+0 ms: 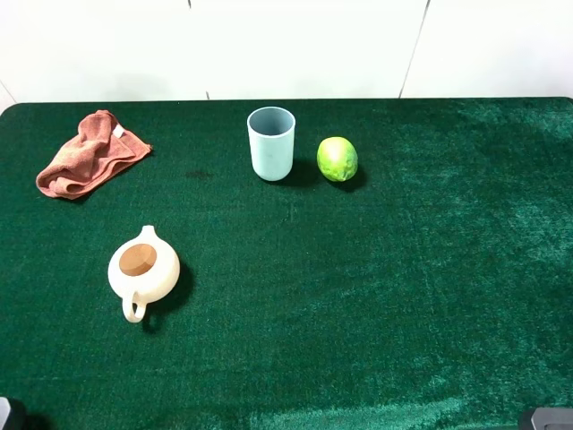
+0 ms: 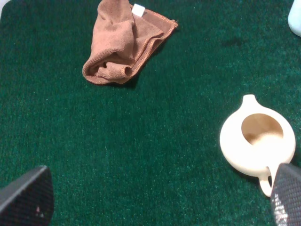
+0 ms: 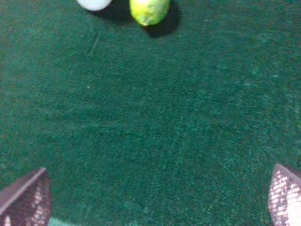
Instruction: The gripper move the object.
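The yellow-green fruit [image 1: 337,159] lies on the green table toward the back, just right of the light blue cup [image 1: 270,143]. In the right wrist view the fruit [image 3: 149,10] sits far ahead of my right gripper [image 3: 155,200], which is open and empty, with its two fingertips [image 3: 26,197] spread wide over bare cloth. My left gripper [image 2: 155,202] is also open and empty, near the cream teapot [image 2: 257,139]. In the exterior high view only dark bits of the arms show at the bottom corners.
The cream teapot [image 1: 143,269] stands front left with its lid off. A crumpled red-brown cloth [image 1: 89,154] lies at the back left, and also shows in the left wrist view [image 2: 124,42]. The green table cover [image 1: 403,296] ends at a white wall behind.
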Available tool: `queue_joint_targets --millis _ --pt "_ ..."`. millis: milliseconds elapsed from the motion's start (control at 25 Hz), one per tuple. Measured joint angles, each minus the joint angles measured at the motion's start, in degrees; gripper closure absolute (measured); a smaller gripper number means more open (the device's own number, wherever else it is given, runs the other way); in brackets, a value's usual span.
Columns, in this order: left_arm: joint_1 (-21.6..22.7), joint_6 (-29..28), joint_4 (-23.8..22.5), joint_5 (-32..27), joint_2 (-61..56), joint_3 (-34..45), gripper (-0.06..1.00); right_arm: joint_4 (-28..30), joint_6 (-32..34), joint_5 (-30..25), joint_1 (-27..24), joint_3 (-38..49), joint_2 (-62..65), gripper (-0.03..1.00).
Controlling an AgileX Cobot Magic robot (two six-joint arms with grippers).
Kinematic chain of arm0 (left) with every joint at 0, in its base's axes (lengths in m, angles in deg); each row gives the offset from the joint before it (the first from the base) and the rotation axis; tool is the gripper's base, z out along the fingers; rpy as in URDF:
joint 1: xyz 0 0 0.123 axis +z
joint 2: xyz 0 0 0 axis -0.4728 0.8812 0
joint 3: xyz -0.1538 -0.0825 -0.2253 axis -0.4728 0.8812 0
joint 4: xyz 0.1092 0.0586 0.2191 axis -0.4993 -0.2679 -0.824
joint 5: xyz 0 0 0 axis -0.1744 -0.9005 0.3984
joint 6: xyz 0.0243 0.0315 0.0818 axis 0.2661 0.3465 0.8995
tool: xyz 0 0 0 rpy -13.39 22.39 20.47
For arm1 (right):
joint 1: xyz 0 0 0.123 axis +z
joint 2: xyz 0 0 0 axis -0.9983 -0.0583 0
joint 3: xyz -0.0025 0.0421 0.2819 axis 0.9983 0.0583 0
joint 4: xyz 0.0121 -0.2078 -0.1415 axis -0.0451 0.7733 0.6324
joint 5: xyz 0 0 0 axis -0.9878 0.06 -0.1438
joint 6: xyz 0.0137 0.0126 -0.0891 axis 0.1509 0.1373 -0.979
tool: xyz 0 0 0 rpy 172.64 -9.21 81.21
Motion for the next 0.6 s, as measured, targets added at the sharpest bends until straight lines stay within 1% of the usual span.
queue_joint_targets --millis 80,160,320,440,600 --pt "0.0 0.0 0.0 0.0 0.0 0.0 0.01 0.0 0.0 0.9 -3.3 3.2 4.6 0.28" --pt "0.0 0.0 0.0 0.0 0.0 0.0 0.01 0.1 0.0 1.8 -8.1 6.5 10.1 0.28" --pt "0.0 0.0 0.0 0.0 0.0 0.0 0.01 0.8 -0.9 2.9 -15.4 11.0 20.0 0.28" --pt "0.0 0.0 0.0 0.0 0.0 0.0 0.01 2.2 -2.3 3.6 -19.0 12.3 25.5 0.28" --pt "0.0 0.0 0.0 0.0 0.0 0.0 0.01 3.4 -3.0 5.7 -20.3 14.5 26.1 0.28"
